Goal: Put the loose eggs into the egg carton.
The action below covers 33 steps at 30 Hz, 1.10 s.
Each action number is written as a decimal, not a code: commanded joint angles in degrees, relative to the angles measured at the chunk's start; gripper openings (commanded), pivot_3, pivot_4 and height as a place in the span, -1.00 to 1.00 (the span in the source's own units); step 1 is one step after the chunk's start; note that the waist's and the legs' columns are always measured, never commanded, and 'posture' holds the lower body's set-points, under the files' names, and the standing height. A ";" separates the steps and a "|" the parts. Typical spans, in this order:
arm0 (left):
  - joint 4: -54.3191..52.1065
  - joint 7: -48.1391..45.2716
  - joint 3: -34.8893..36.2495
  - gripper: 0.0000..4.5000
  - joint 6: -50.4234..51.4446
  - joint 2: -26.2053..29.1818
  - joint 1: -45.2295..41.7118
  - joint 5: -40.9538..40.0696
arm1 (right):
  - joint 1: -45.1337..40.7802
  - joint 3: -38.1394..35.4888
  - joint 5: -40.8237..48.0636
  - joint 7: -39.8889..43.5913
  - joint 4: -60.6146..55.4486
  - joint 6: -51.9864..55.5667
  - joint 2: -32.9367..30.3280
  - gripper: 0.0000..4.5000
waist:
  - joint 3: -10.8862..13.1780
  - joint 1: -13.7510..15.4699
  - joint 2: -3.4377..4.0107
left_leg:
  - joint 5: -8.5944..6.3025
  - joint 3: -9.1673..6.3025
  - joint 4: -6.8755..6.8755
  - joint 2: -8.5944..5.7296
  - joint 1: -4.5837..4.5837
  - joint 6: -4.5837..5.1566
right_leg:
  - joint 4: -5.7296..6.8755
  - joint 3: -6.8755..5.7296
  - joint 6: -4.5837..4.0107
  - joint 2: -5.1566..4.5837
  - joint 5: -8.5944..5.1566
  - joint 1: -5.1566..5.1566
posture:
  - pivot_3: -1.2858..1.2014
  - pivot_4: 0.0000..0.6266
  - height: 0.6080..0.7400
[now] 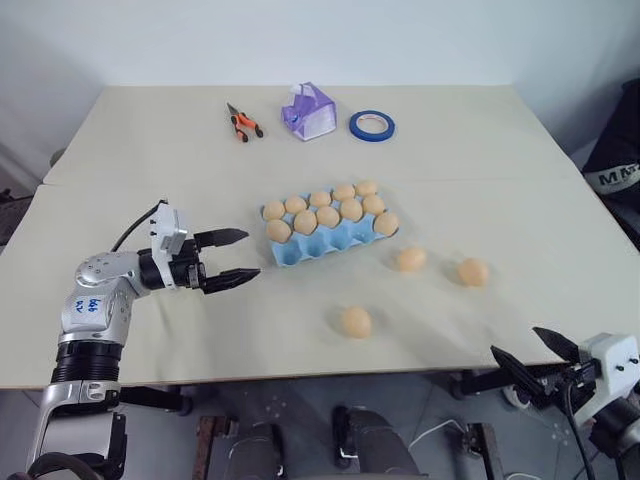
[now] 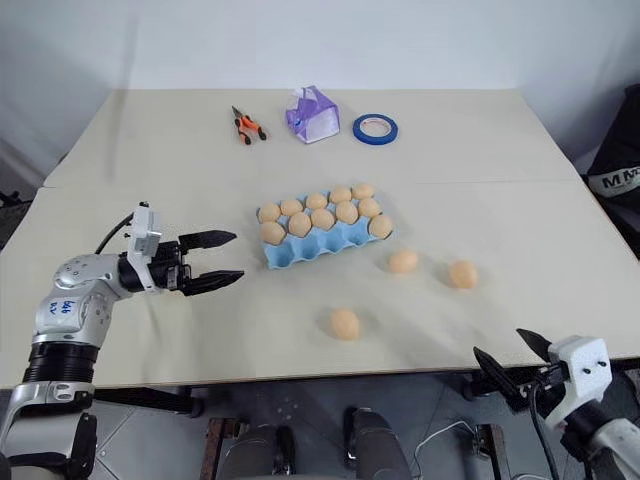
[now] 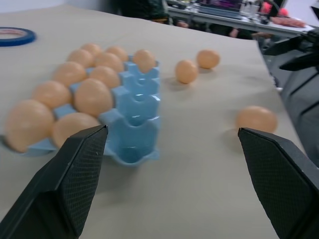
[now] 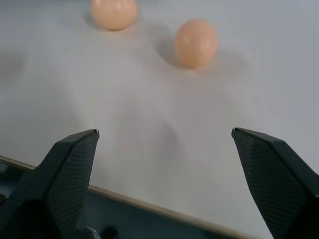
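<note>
Both jaws spread, empty; three loose eggs (image 1: pixel 356 322) beside egg carton (image 1: pixel 335 241).

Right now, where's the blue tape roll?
In the left eye view, the blue tape roll lies flat at the table's far side, just right of the purple-white pouch, beyond the egg carton.

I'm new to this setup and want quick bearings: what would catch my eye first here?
The light blue egg carton mid-table, with eleven tan eggs in its cups and the near row partly empty. Three loose eggs lie on the table to its right and front: one beside the carton, one farther right, one nearer the front edge. The left gripper hangs open just left of the carton; the right gripper is open off the table's front right edge.
</note>
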 commanded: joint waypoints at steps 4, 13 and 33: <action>-2.91 -5.50 0.49 0.98 0.83 2.06 -0.15 -2.19 | -5.53 -0.48 -0.51 -6.30 -0.74 0.07 1.11 1.00 | 0.00 0.16 0.00 | 0.01 -0.05 -0.02 0.00 0.01 -0.01 | -0.04 -0.01 -0.06 0.03 0.02 0.01 | 0.03 -0.52 1.00; -7.09 -3.63 2.32 0.98 1.88 2.21 4.59 -3.03 | -27.57 10.05 -8.22 -15.12 13.68 2.67 1.71 1.00 | 0.04 0.00 0.16 | 0.04 -0.07 -0.07 0.00 -0.02 0.03 | -0.03 0.03 -0.07 0.04 0.02 -0.05 | 0.03 -0.52 1.00; -15.07 1.65 6.40 1.00 3.15 2.99 12.59 -4.82 | -38.78 13.69 -12.80 -16.61 21.09 3.52 0.43 -0.24 | 0.10 0.03 0.34 | 0.09 -0.10 -0.06 0.01 -0.11 0.18 | 0.05 0.02 0.00 0.03 0.03 -0.11 | 0.03 -0.52 1.00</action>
